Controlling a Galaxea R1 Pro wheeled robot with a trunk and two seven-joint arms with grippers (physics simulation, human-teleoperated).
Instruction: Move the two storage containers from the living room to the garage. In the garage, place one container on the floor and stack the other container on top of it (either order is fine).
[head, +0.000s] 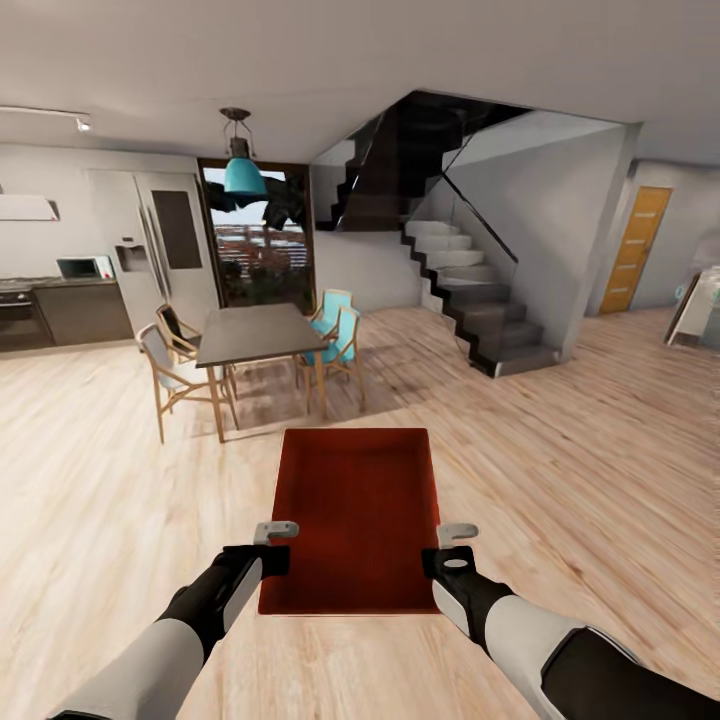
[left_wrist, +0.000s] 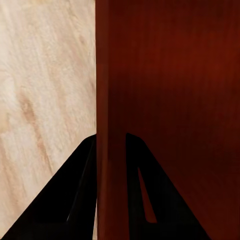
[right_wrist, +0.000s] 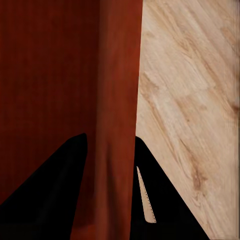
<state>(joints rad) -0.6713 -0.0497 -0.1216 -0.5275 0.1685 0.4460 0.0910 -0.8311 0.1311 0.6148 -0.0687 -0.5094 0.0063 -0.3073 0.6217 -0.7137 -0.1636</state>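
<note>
Currently carrying | storage container (head: 352, 515) held level over the wood floor (head: 600, 480), one gripper on each long wall for balance | left gripper (left_wrist: 111, 150) and right gripper (right_wrist: 111, 150) each clamped astride a wall | garage not reached

Both forearms wear smooth light-grey shells that narrow into glossy black wrist housings; the right arm shows a further black segment nearer the elbow; the left hand (head: 275, 531) and the right hand (head: 457, 535) end in small pale-grey metal brackets, the right wrist bearing a round light ring; seen from the wrists, the fingers (left_wrist: 75, 200) are flat, matte black wedges.
</note>
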